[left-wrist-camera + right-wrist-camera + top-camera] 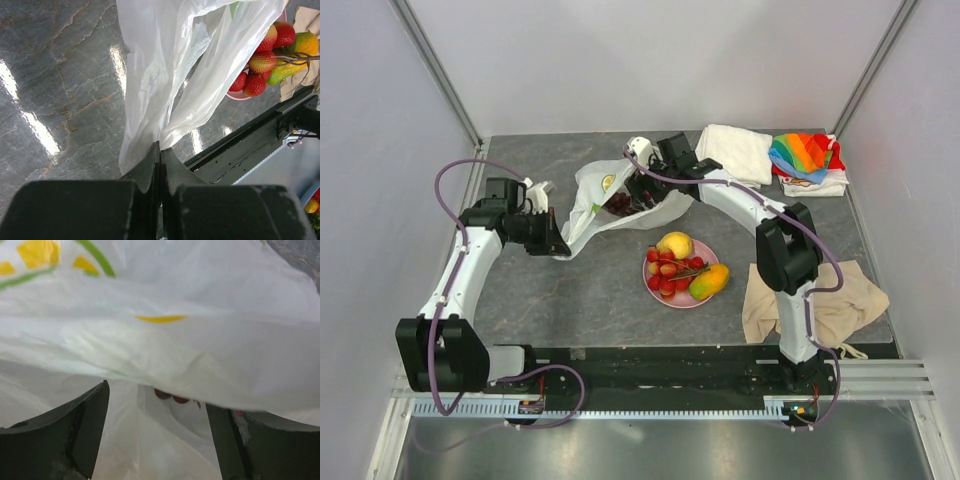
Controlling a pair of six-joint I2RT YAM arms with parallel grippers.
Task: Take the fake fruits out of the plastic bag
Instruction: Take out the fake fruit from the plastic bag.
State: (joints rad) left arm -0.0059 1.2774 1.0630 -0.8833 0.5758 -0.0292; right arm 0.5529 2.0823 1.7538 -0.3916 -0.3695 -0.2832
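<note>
Grey marbled tabletop point(570, 300), white walls all round. Right gripper point(156, 405) is spread wide at the plastic bag point(200, 355) mouth, holding nothing. Dark fruit point(172, 397), grapes I reckon, sits dead ahead under a fold, long axis hidden. Left gripper point(160, 150) is pinched tight on the bag's opposite end. Lemon point(674, 244), red berry cluster point(667, 268) and mango point(710, 281) are on the pink plate point(646, 272).

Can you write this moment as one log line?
left gripper shut on bag; right gripper open at bag; dark fruit inside; fruits on plate
</note>
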